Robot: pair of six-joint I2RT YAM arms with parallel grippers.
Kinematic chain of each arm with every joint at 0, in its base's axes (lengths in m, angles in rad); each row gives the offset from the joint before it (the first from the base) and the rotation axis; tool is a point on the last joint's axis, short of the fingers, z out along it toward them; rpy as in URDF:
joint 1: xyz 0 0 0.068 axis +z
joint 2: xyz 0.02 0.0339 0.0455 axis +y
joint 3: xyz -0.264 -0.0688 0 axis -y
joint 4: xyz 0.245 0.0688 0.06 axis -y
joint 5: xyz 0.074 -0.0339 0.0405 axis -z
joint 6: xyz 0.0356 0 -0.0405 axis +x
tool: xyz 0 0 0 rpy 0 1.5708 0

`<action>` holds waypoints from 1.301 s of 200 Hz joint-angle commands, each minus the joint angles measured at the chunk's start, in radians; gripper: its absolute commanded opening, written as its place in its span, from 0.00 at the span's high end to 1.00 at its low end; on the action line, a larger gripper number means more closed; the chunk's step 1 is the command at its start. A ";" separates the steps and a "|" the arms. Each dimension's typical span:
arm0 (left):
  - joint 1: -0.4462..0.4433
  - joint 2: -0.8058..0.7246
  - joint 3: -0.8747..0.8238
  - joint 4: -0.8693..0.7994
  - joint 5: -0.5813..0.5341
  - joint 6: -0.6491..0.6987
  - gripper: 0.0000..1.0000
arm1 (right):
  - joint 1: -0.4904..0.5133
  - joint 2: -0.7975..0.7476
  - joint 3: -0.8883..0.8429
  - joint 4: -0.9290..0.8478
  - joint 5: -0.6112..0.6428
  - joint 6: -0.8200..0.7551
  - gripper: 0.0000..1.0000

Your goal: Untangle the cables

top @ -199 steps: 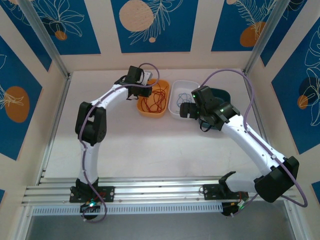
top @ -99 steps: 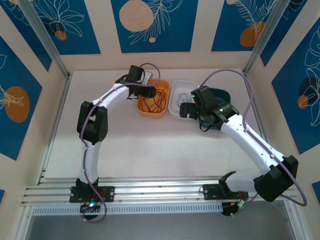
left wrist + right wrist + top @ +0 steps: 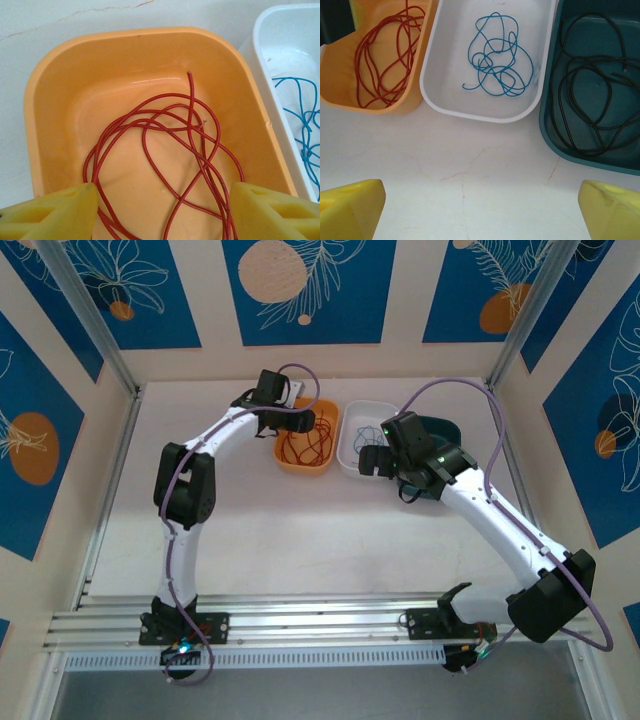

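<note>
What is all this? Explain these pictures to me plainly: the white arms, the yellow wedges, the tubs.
Two white robot arms are bolted to a table. One picture looks down from above: the left arm reaches to an orange tub, and the right arm reaches in beside it. The other two pictures come from cameras on the wrists; the yellow wedges are each gripper's own fingers.

The left gripper hovers open over the orange tub, where a red cable lies loose. The right gripper is open above bare table, facing three tubs: the orange one, a white tub with a blue cable, and a teal tub with a black cable. Nothing is held.
</note>
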 commanded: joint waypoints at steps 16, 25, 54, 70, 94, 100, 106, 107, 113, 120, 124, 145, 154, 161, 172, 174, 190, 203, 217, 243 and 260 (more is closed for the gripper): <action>-0.019 -0.090 -0.038 0.037 -0.010 -0.024 0.26 | -0.003 -0.004 0.000 -0.001 0.004 0.010 0.01; -0.020 -0.113 -0.054 0.047 -0.015 -0.032 0.25 | -0.003 -0.006 -0.002 -0.002 0.007 0.009 0.01; -0.020 -0.215 -0.133 0.092 -0.033 -0.055 0.18 | -0.008 -0.010 -0.003 -0.002 0.016 0.005 0.01; -0.020 -0.288 -0.194 0.117 -0.056 -0.064 0.11 | -0.011 -0.021 -0.008 0.004 0.025 0.006 0.01; -0.021 -0.418 -0.307 0.154 -0.108 -0.068 0.00 | -0.016 -0.051 -0.032 0.026 0.046 0.005 0.01; -0.019 -0.452 -0.339 0.165 -0.124 -0.068 0.00 | -0.016 -0.061 -0.040 0.029 0.058 0.011 0.01; -0.020 -0.488 -0.369 0.175 -0.140 -0.068 0.00 | -0.020 -0.074 -0.047 0.035 0.066 0.011 0.01; -0.020 -0.493 -0.377 0.177 -0.144 -0.068 0.00 | -0.020 -0.076 -0.049 0.036 0.067 0.010 0.01; -0.020 -0.529 -0.415 0.185 -0.165 -0.066 0.00 | -0.022 -0.088 -0.060 0.046 0.072 0.009 0.01; -0.020 -0.572 -0.455 0.196 -0.187 -0.067 0.00 | -0.027 -0.103 -0.071 0.053 0.082 0.010 0.01; -0.020 -0.598 -0.482 0.204 -0.203 -0.066 0.00 | -0.029 -0.111 -0.078 0.058 0.086 0.010 0.01; -0.020 -0.735 -0.622 0.239 -0.283 -0.067 0.00 | -0.045 -0.160 -0.126 0.091 0.103 0.006 0.01; -0.020 -0.795 -0.681 0.249 -0.320 -0.065 0.00 | -0.053 -0.180 -0.150 0.111 0.105 0.000 0.01; -0.020 -0.841 -0.723 0.256 -0.348 -0.062 0.00 | -0.058 -0.195 -0.172 0.127 0.111 -0.006 0.01; -0.019 -0.912 -0.794 0.262 -0.390 -0.053 0.00 | -0.069 -0.216 -0.203 0.147 0.120 -0.011 0.01; -0.019 -0.925 -0.807 0.262 -0.397 -0.052 0.00 | -0.071 -0.219 -0.207 0.149 0.121 -0.011 0.01; -0.018 -1.025 -0.898 0.262 -0.450 -0.039 0.00 | -0.094 -0.237 -0.240 0.158 0.121 -0.012 0.01; -0.019 -1.108 -0.975 0.271 -0.486 -0.025 0.00 | -0.115 -0.242 -0.258 0.156 0.120 -0.011 0.01; -0.018 -1.191 -1.057 0.279 -0.529 -0.012 0.00 | -0.125 -0.250 -0.285 0.176 0.125 -0.023 0.01; -0.016 -1.322 -1.177 0.255 -0.621 -0.007 0.00 | -0.134 -0.289 -0.375 0.265 0.149 -0.054 0.01; -0.014 -1.390 -1.235 0.218 -0.692 -0.026 0.00 | -0.166 -0.312 -0.406 0.265 0.103 -0.026 0.01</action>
